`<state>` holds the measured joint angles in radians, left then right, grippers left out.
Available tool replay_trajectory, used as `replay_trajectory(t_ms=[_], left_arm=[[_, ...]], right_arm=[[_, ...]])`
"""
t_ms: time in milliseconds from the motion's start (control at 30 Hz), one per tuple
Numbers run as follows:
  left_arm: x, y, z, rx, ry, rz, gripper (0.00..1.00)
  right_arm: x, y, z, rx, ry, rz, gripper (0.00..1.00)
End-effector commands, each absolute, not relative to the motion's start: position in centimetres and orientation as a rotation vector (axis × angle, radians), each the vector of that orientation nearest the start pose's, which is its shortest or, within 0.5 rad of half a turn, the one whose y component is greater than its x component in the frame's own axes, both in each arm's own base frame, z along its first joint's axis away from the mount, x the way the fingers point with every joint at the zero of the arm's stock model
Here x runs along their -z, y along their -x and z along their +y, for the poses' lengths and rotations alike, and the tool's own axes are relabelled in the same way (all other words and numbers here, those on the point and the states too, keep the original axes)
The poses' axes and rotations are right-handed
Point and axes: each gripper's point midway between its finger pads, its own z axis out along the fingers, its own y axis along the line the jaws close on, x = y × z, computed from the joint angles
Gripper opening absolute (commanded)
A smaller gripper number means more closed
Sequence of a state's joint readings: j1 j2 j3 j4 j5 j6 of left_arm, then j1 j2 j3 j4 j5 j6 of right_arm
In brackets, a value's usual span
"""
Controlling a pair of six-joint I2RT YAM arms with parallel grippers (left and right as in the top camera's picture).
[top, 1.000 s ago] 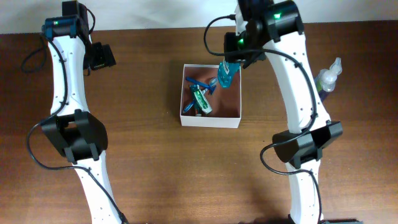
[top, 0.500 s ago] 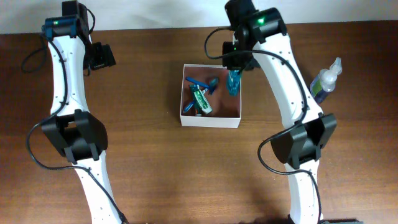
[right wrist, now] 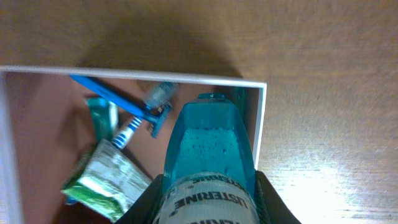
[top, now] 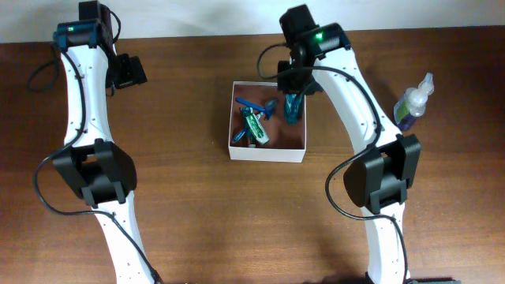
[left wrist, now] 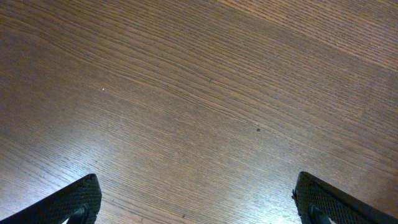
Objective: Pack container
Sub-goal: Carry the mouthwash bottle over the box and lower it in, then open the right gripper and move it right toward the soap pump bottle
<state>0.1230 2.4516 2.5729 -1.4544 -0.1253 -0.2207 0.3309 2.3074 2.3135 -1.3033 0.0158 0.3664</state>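
Note:
The container (top: 267, 150) is a shallow white box with a pinkish-brown inside, at the table's middle back. It holds a blue razor (top: 254, 103), a green toothpaste tube (top: 256, 126) and a toothbrush. My right gripper (top: 294, 88) is shut on a blue Listerine bottle (top: 294, 106) and holds it over the box's right inner side. In the right wrist view the bottle (right wrist: 210, 155) fills the jaws, with the box's wall (right wrist: 261, 118) beside it, the razor (right wrist: 118, 99) and the toothpaste (right wrist: 106, 177). My left gripper (left wrist: 199, 202) is open over bare wood, far left (top: 128, 71).
A clear spray bottle (top: 413, 101) with purple liquid stands on the table at the right, beyond the right arm. The table is dark brown wood, with a white wall along its back edge.
My right gripper has carried the Listerine bottle from the box's back right corner down and into the box's right side. The left arm has not moved.

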Motion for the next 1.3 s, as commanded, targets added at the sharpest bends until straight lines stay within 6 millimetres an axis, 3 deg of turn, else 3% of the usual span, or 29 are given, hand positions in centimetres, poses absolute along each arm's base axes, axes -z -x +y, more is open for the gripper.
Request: replay_trajectory(t_ms=[0, 300, 333, 400, 633, 833, 900, 1100, 1200, 1267], left_arm=[[-14.0, -50.9, 8.9, -0.181, 0.515, 2.835, 0.99], [-14.0, -50.9, 8.9, -0.181, 0.515, 2.835, 0.99], [-14.0, -50.9, 8.9, -0.181, 0.515, 2.835, 0.99], [-14.0, -50.9, 8.9, -0.181, 0.516, 2.835, 0.99], [-14.0, -50.9, 8.9, -0.181, 0.516, 2.835, 0.99], [-14.0, -50.9, 8.9, -0.181, 0.516, 2.835, 0.99], [-14.0, -50.9, 8.9, -0.181, 0.515, 2.835, 0.99], [-14.0, -50.9, 8.9, -0.181, 0.515, 2.835, 0.99], [-14.0, -50.9, 8.9, -0.181, 0.516, 2.835, 0.99], [-14.0, -50.9, 8.9, -0.181, 0.516, 2.835, 0.99]], right_arm=[[-13.2, -47.9, 16.3, -0.091, -0.058, 2.868, 0.25], [-12.1, -48.5, 16.5, -0.094, -0.058, 2.854, 0.25], [-12.1, -48.6, 16.5, -0.096, -0.058, 2.851, 0.35], [-12.1, -48.6, 16.5, -0.096, -0.053, 2.849, 0.43], [-12.2, -48.9, 16.5, -0.101, -0.054, 2.838, 0.45], [-13.0, -48.5, 16.4, -0.083, 0.041, 2.846, 0.56], [-14.2, -48.7, 16.5, -0.092, 0.042, 2.825, 0.56], [-21.1, -49.9, 16.5, -0.144, 0.040, 2.685, 0.57], [-25.1, -49.6, 15.2, -0.161, 0.011, 2.622, 0.57], [-27.5, -49.1, 13.4, -0.147, -0.031, 2.587, 0.57]])
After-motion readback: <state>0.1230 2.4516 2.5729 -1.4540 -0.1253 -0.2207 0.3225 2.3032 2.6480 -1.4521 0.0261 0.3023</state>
